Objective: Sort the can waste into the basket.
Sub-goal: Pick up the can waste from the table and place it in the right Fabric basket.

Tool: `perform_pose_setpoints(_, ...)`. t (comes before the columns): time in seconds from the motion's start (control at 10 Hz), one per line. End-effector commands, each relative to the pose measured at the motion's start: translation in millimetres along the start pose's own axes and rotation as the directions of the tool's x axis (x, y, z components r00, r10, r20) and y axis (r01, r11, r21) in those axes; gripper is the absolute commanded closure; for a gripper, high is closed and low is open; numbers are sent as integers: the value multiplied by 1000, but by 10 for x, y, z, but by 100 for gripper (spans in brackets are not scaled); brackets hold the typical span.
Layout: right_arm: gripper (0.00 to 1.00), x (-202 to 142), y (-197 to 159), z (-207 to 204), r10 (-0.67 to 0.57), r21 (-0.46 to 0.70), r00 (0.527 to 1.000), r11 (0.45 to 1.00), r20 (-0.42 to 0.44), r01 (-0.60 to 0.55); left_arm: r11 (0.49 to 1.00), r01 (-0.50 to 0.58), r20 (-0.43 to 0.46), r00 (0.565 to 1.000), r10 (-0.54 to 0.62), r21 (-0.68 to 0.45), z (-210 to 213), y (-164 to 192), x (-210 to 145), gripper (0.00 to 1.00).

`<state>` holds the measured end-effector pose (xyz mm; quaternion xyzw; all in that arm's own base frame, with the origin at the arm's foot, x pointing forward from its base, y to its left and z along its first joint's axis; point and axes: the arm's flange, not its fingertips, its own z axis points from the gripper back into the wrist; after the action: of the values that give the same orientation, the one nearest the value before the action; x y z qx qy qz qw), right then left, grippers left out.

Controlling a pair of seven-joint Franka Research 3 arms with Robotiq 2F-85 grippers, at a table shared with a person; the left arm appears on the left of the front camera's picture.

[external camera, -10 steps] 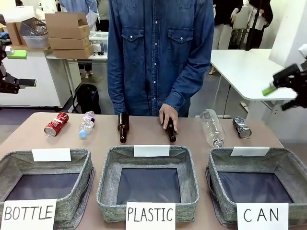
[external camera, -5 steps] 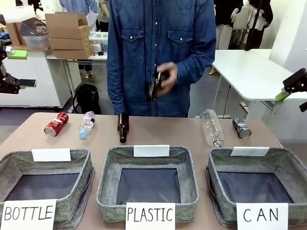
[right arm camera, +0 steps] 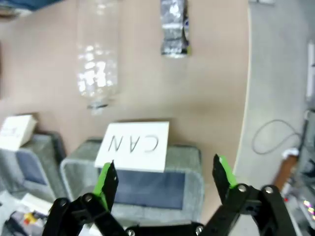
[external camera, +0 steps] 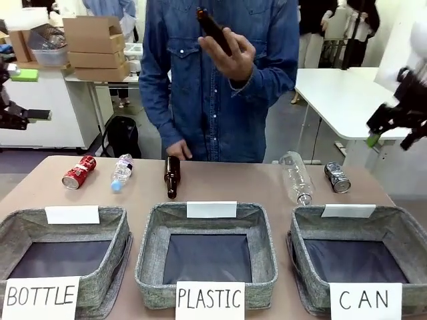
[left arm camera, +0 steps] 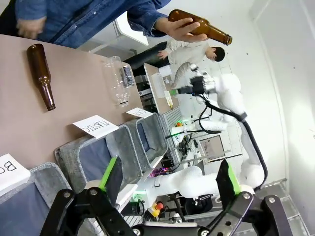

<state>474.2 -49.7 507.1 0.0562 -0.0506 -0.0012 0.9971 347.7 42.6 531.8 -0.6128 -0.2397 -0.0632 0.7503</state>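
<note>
Two small cylindrical metal cans were recorded lying on the smooth tan surface (external camera: pixel 267 190): a dented red can (external camera: pixel 79 172) at its left end and a dark blue can (external camera: pixel 337 177) at its right end. The blue one lay just behind the grey woven-fabric rectangular basket (external camera: pixel 393 223) signed "CAN". The left tool (left arm camera: pixel 170 169) and the right tool (right arm camera: pixel 164 169) were spread wide, nothing gripped.

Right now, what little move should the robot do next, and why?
Probably lower the right hand toward the dark blue can. That hand is open and up in the air at the table's right side. The can lies untouched on the table just behind the CAN basket, beside a clear plastic bottle.
</note>
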Motion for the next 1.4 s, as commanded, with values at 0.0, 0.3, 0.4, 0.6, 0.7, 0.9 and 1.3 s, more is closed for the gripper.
perform_pose_setpoints(0.0,0,683,-63,-345,-5,-31,991,1000,-130,1,999,24,11,1000,-24,-22,-5,-21,14,0)
perform_pose_setpoints(0.3,0,1109,-90,-952,-45,-34,994,999,-104,42,999,24,11,1000,-24,-22,-5,-21,14,0)
perform_pose_setpoints(0.4,0,1224,-122,-1181,-71,-50,994,997,-85,67,999,24,11,1000,-24,-22,-5,-21,14,0)
perform_pose_setpoints(0.6,0,1386,-102,-1626,-74,-49,993,996,-91,70,999,24,11,1000,-24,-22,-5,-21,14,0)
perform_pose_setpoints(0.7,0,1439,-91,-1825,-101,-98,989,991,-104,91,999,24,11,1000,-24,-22,-5,-21,14,0)
perform_pose_setpoints(0.9,0,1430,-55,-1935,-113,-98,990,990,-80,105,999,24,11,1000,-24,-22,-5,-21,14,0)
perform_pose_setpoints(1.3,0,1421,-78,-1997,-145,-133,985,982,-90,132,1000,1,4,1000,-1,-5,6,-4,4,0)
